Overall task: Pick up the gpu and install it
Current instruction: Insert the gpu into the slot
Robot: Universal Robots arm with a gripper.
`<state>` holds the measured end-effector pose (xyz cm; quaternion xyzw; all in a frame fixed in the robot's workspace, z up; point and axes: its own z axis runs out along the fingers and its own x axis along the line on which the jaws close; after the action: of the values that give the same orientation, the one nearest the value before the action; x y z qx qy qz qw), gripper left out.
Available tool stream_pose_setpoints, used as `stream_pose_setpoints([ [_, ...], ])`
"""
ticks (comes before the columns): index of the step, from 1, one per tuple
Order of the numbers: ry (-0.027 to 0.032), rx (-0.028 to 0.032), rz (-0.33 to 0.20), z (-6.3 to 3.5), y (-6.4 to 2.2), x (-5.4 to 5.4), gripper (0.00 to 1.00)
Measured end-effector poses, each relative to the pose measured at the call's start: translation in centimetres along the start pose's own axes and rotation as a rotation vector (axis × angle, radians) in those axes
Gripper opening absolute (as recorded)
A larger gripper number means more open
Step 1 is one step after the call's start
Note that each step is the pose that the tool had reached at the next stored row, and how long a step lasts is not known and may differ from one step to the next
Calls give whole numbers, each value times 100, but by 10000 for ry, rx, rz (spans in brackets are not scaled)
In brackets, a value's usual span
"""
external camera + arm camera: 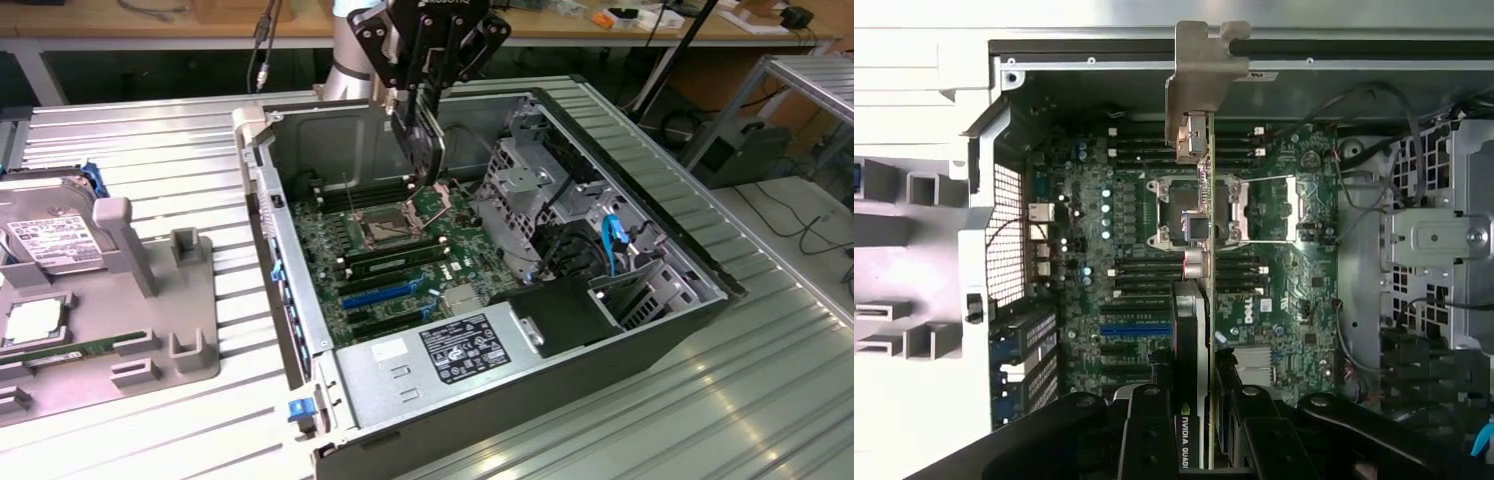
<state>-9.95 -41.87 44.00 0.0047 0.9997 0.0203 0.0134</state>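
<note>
While pinched between the fingers, the gpu hangs above the motherboard.

We've got a ribbed metal table, open PC case sitting mid-table, grey tray on the exterior view's left.

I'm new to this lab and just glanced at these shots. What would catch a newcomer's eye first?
First, the open computer case lying on its side mid-frame, its green motherboard exposed. Right above it the gripper holds the gpu edge-down over the board. On the exterior view's left, a hard drive sits in a grey fixture.
</note>
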Motion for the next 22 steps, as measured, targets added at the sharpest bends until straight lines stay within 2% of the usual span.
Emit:
stream_pose_setpoints([
  [13, 44, -29, -1084, 0, 0, 0, 27],
  [19, 74, -49, -1804, 0, 0, 0, 27],
  [22, 101, -66, -2473, 0, 0, 0, 27],
])
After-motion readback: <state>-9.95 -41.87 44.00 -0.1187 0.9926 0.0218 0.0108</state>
